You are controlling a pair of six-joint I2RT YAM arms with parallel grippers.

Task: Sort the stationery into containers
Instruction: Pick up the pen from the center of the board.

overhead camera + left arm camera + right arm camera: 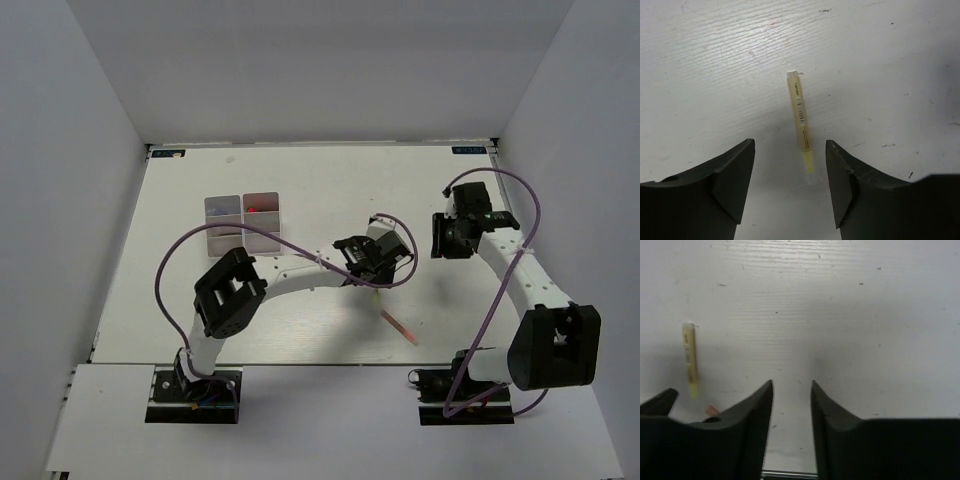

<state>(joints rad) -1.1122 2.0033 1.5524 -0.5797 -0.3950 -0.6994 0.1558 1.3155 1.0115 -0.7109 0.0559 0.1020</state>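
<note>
A thin yellowish pencil (801, 120) lies flat on the white table, its tip just between my left gripper's open fingertips and its body stretching away from them. My left gripper (790, 150) is open and empty, low over the table; in the top view it (366, 278) is at mid-table with the pencil (374, 297) just beyond it. A pinkish pencil (400, 328) lies nearer the front edge. My right gripper (792, 385) is open with a narrow gap, holds nothing, and hangs over bare table at the right (437, 237). The yellowish pencil (690, 360) lies to its left.
The white compartment tray (243, 240) stands at the back left with small red and purplish items in its far compartments. A purple cable loops round each arm. White walls enclose the table on three sides.
</note>
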